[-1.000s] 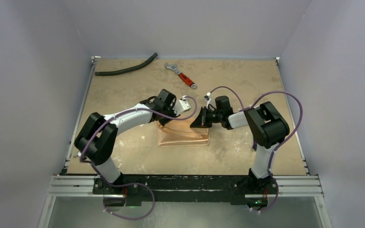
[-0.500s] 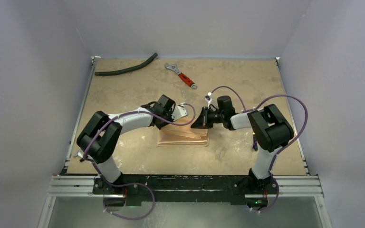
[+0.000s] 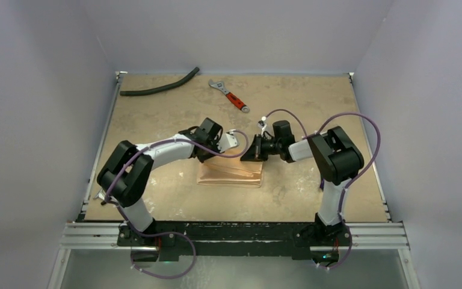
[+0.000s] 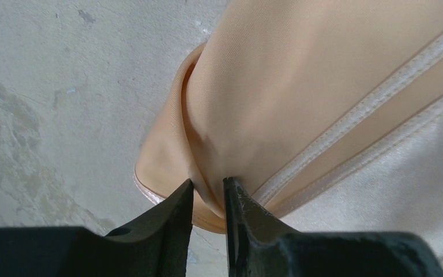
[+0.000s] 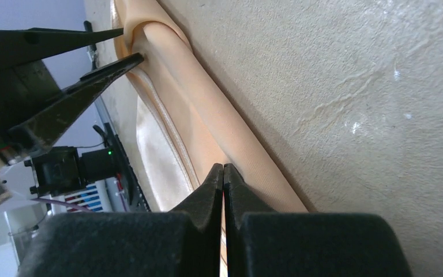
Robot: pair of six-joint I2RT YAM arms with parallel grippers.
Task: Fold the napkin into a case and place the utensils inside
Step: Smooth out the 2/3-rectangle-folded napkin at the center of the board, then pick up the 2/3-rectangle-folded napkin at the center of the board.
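Now, entries for this moment:

- Change: the far edge of the napkin (image 3: 231, 174), held up in a tent a second ago, sits low. The cloth lies as a flat layered rectangle, and the left arm has come down with it.
- Meaning, as a judgement: the fold is being laid down, so the case is close to formed. Loading it is not yet begun.
- Left claw (image 4: 207, 187): jaws nearly closed, with a small ridge of cloth pinched between the tips. The rest of the napkin spreads ahead of the tips and to their right, and its rounded corner lies just left of them.
- Right claw (image 5: 223, 170): tips pressed together on the rolled far edge, apparently with a thin layer of cloth between them, though that layer is too slight to be sure of. The roll runs away from its tips toward the left claw's tips, which show at the roll's other end in the right wrist view.
- Napkin place: between the two claws and on their near side, touching both.
- Count, cloth: one napkin.
- Count, claws: two, both on the cloth.
- Count, utensils: none visible in any view.
- Count, other items: one wrench (image 3: 231, 96) and one hose (image 3: 159, 87), both well beyond the claws on the table (image 3: 313, 102), and small tools at its left and right edges.
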